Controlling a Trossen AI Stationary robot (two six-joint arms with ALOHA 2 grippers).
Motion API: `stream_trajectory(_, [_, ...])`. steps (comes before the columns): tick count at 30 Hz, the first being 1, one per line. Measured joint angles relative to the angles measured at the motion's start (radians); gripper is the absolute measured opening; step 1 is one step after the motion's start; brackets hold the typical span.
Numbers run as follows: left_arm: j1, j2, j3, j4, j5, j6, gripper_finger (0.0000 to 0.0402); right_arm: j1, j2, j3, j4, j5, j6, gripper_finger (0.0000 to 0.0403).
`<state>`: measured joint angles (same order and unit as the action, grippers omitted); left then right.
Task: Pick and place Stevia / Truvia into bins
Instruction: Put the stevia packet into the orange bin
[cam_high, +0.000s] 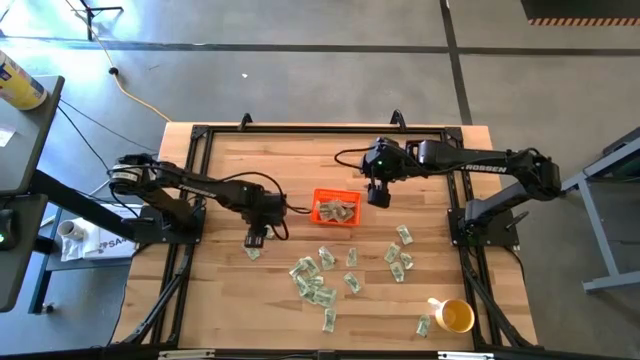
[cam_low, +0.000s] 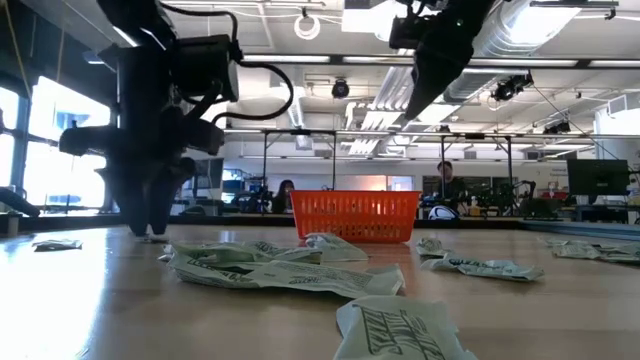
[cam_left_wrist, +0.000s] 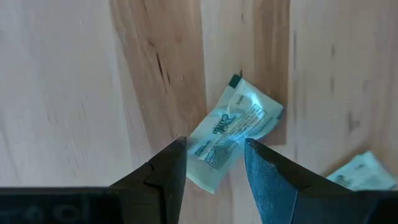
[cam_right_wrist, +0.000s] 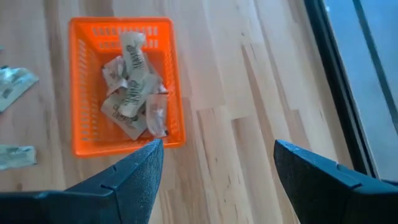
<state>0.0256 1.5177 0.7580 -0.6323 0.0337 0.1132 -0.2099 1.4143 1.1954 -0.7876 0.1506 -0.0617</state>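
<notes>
Green and white sweetener packets (cam_high: 315, 280) lie flat and scattered over the near middle of the wooden table. Several more are inside the orange bin (cam_high: 336, 192) (cam_right_wrist: 81, 87), which stands at the table's centre. My left gripper (cam_high: 256, 238) (cam_left_wrist: 216, 162) is open and low over the table, left of the bin. Its fingers stand on either side of the near end of a single packet (cam_left_wrist: 233, 127) (cam_high: 253, 253). My right gripper (cam_high: 378, 197) (cam_right_wrist: 217, 168) is open and empty, raised just right of the bin. My left gripper comes from above, pointing down, with its fingers (cam_left_wrist: 168, 174) astride one end of the packet (cam_left_wrist: 214, 158), which lies flat on the table. I cannot tell whether the fingers touch it.
A yellow mug (cam_high: 456, 316) stands near the table's near right corner with a packet beside it. More packets (cam_high: 400, 255) lie right of centre. A black frame (cam_high: 200, 130) runs around the table. The far quarter of the board is bare wood.
</notes>
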Motion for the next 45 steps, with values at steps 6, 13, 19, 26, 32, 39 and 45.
stream_trajectory(6, [0.000, 0.001, -0.049, 0.036, -0.016, 0.025, 0.0173, 0.022, 0.000, 0.000, -0.001, 0.049, 0.055, 0.0295])
stream_trajectory(13, [0.000, 0.002, -0.055, 0.053, -0.066, 0.020, 0.0032, 0.023, 0.000, 0.000, -0.042, 0.142, 0.088, 0.0295])
stream_trajectory(19, [0.002, -0.013, 0.070, -0.053, -0.136, -0.033, 0.0043, 0.028, -0.026, 0.000, -0.117, 0.167, 0.128, 0.0295])
stream_trajectory(26, [0.074, -0.066, 0.307, 0.054, -0.160, 0.001, 0.0024, 0.046, -0.164, -0.231, -0.085, 0.159, 0.166, 0.0295])
stream_trajectory(32, [0.149, 0.067, 0.371, 0.276, 0.067, 0.037, 0.0038, 0.098, -0.294, -0.411, 0.000, 0.114, 0.172, 0.0295])
stream_trajectory(39, [0.149, 0.314, 0.506, 0.280, 0.094, -0.021, 0.0051, 0.150, -0.322, -0.474, 0.013, 0.014, 0.109, 0.0295])
stream_trajectory(45, [0.152, 0.374, 0.594, 0.199, 0.046, -0.118, 0.0120, 0.190, -0.281, -0.475, 0.007, 0.015, 0.118, 0.0295])
